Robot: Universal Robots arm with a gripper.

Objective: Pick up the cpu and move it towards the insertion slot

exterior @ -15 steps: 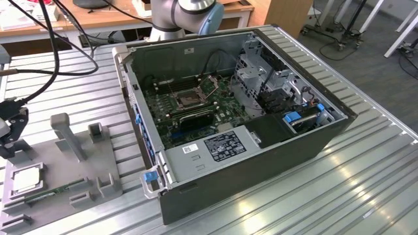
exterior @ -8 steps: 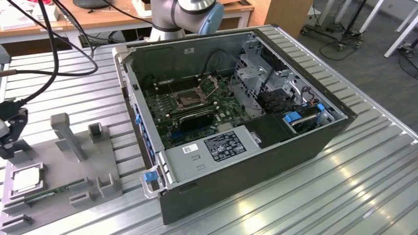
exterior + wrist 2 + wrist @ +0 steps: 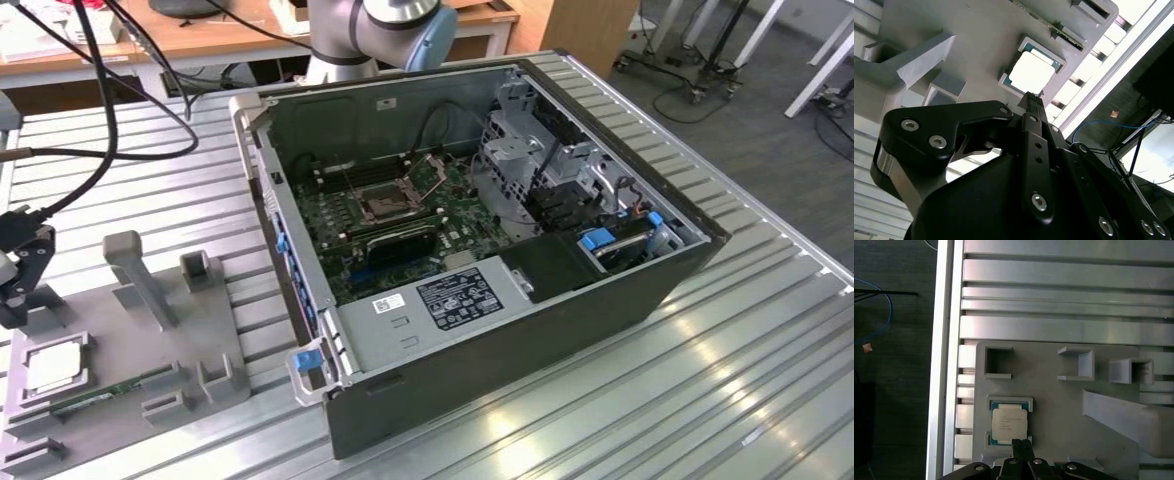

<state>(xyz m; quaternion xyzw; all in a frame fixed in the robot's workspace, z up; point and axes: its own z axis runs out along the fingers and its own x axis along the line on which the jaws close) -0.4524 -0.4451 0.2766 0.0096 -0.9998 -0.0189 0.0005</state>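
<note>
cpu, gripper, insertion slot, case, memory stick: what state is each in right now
cpu: flat in its grey fixture pocket, not gripped
gripper: shut, empty, tips by the cpu's edge
insertion slot: empty, bracket swung open
computer case: on its side, panel off
memory stick: lying in the fixture

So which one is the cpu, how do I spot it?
Start at the big open computer case, then look to the exterior view's left at the grey holder plate. The cpu is the small flat square lying in its framed pocket, silvery-white on top, unlike the long green memory stick beside it.
</note>
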